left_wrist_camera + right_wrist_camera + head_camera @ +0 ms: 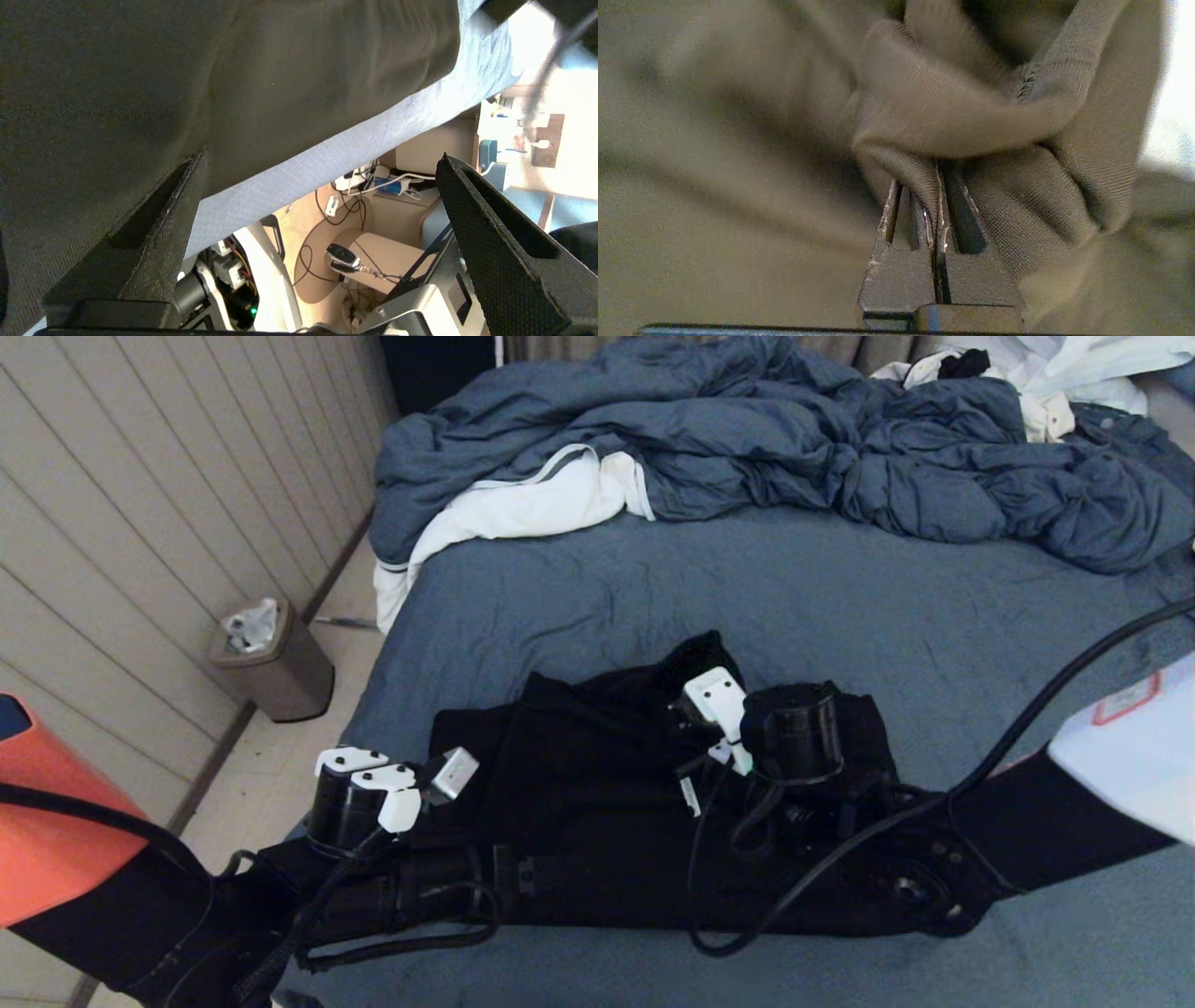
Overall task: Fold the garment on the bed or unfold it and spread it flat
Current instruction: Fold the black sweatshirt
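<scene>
A small bin (276, 665) with a crumpled liner stands on the floor by the panelled wall (140, 523), left of the bed (840, 607). The left gripper (317, 205) is over the bed, at the near left part of the hoodie; its fingers (495, 242) stand spread wide with nothing between them, one of them close against the dark cloth, and past the edge of the sheet the floor and some cables show below.

The hoodie (579, 784) lies across the near part of the bed, a black bundle stretched from the left edge toward the middle, with a raised peak of cloth at its far side. Above the hoodie's right half sits the right gripper (937, 186), reaching in from the right — its jaws are pressed together on a thick fold of the hoodie's ribbed cloth, with a seam edge bunched just beyond the tips.

Beyond the hoodie the sheet lies bare up to a rumpled blue-grey duvet (766, 448) with white lining, heaped across the far end of the bed. At the far right corner, past the duvet, lies some white clothing (1055, 378).
</scene>
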